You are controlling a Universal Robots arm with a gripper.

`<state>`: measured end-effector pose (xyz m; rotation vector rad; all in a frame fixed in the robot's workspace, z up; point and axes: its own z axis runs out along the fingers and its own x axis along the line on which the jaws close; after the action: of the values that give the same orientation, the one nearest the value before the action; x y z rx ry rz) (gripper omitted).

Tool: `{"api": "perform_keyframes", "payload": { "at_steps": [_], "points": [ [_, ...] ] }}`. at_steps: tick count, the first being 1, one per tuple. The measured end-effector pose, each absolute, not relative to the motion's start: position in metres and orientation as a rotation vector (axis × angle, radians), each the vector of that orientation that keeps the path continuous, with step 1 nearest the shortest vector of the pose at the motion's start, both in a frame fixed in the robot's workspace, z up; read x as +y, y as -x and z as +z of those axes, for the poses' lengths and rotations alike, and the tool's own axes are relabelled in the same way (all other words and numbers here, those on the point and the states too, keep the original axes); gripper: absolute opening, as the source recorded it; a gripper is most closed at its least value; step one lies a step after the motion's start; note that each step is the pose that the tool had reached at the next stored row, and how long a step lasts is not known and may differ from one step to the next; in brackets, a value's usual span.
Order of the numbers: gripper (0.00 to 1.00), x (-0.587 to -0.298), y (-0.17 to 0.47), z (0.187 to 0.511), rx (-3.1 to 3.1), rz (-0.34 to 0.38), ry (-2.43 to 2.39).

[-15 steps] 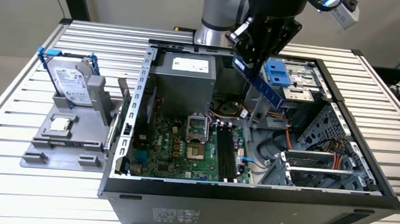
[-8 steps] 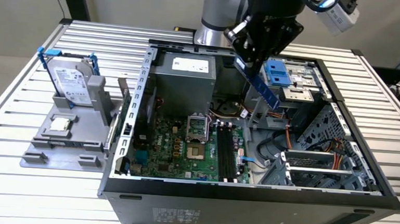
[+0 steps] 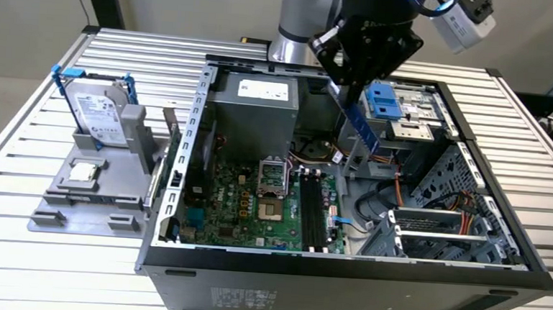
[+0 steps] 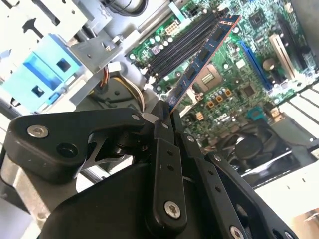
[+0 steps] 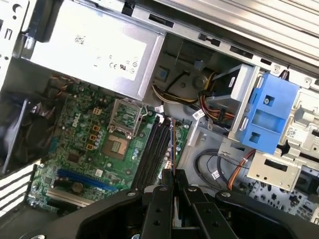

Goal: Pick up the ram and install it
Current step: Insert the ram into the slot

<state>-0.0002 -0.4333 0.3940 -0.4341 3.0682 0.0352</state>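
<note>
Half the job looks done, by my judgement: the pick-up is made, the seating is not. On the slatted surface lies the open computer case, its motherboard face up. The black memory slots beside the CPU socket are empty, as far as I can tell. My hand is clamped on one end of the ram, which points down into the case, above the slots and apart from them. In the second wrist view the ram runs out from between my fingertips toward the board. White labels sit on the power supply and the hard drive outside the case; I leave their print unread.
</note>
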Motion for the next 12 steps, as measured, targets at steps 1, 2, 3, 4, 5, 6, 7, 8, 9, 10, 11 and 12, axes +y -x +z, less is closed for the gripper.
{"api": "perform_keyframes", "payload": {
  "at_steps": [1, 2, 3, 4, 5, 6, 7, 8, 9, 10, 11, 12],
  "points": [
    [0.0, -0.4333, 0.0002, 0.3939, 3.072, 0.035, 0.405],
    [0.0, -0.4333, 0.0002, 0.3939, 3.075, 0.034, 0.376],
    [0.0, -0.4333, 0.0002, 0.3938, 3.078, 0.033, 0.349],
    [0.0, -0.4333, 0.0002, 0.3938, 3.081, 0.033, 0.322],
    [0.0, -0.4333, 0.0002, 0.3938, 3.084, 0.032, 0.294],
    [0.0, -0.4333, 0.0002, 0.3937, 3.086, 0.032, 0.265],
    [0.0, -0.4333, 0.0002, 0.3936, 3.088, 0.031, 0.238],
    [0.0, -0.4333, 0.0002, 0.3936, 3.09, 0.03, 0.21],
    [0.0, -0.4333, 0.0002, 0.3935, 3.092, 0.03, 0.182],
    [0.0, -0.4333, 0.0002, 0.3934, 3.093, 0.029, 0.152],
    [0.0, -0.4333, 0.0002, 0.3933, 3.094, 0.028, 0.125],
    [0.0, -0.4333, 0.0002, 0.3932, 3.095, 0.028, 0.098]
  ]
}}
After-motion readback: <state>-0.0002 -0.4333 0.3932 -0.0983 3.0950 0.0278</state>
